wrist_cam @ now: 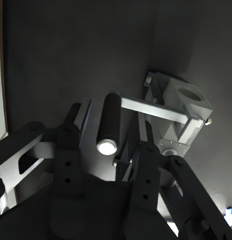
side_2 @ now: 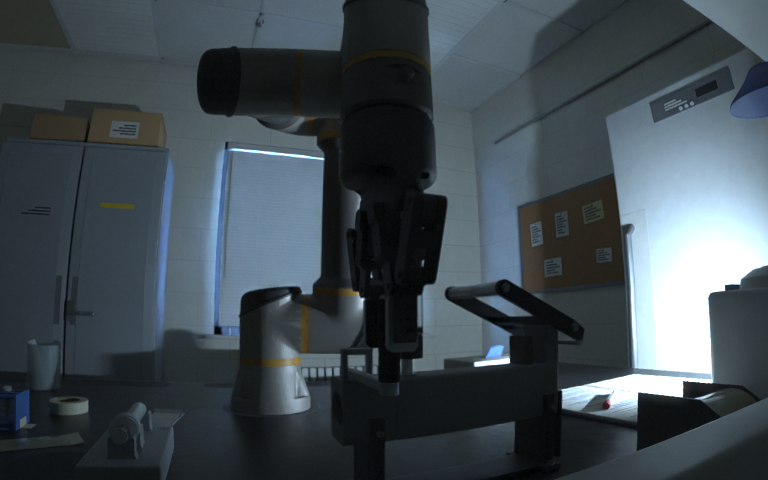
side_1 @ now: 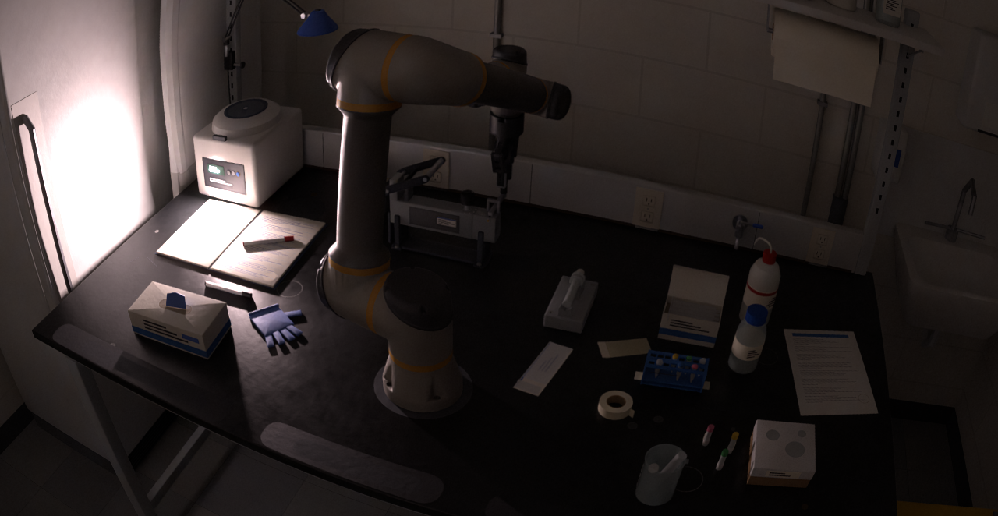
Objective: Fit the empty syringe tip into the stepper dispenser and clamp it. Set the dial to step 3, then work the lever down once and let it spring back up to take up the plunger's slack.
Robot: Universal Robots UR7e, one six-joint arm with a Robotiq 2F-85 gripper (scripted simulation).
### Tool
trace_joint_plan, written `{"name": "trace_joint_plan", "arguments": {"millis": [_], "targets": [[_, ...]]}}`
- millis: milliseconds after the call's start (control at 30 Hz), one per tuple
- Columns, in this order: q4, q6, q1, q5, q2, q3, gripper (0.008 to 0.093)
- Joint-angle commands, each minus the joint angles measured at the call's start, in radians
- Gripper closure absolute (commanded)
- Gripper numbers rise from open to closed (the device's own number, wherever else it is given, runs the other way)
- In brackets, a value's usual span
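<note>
My open gripper points straight down with its fingers at one end of the stepper dispenser (side_2: 445, 392) (side_1: 443, 216), which stands on legs at the back of the bench. In the wrist camera the lever's handle is the dark cylinder (wrist_cam: 109, 122) between the fingers of my gripper (wrist_cam: 108, 125) (side_2: 391, 333) (side_1: 501, 178). Beyond the handle the dispenser's block with a round hole (wrist_cam: 188, 100) shows. The dispenser's lever (side_2: 513, 306) (side_1: 416, 171) slants up to the side. I cannot make out the dial.
A white machine (side_1: 248, 150) stands left of the dispenser, with an open notebook (side_1: 241, 237) and a pen in front. Right of the arm's base lie a small holder block (side_1: 571, 300), a tape roll (side_1: 615, 403), a blue tube rack (side_1: 675, 368) and bottles (side_1: 757, 304).
</note>
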Motion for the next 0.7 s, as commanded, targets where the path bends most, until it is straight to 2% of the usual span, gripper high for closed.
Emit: {"name": "trace_joint_plan", "arguments": {"millis": [0, 200, 667], "targets": [[0.000, 0.000, 0.000, 0.000, -0.001, 0.000, 0.0574], [0.000, 0.000, 0.000, 0.000, -0.001, 0.000, 0.0574], [0.000, 0.000, 0.000, 0.000, -0.001, 0.000, 0.0854]]}}
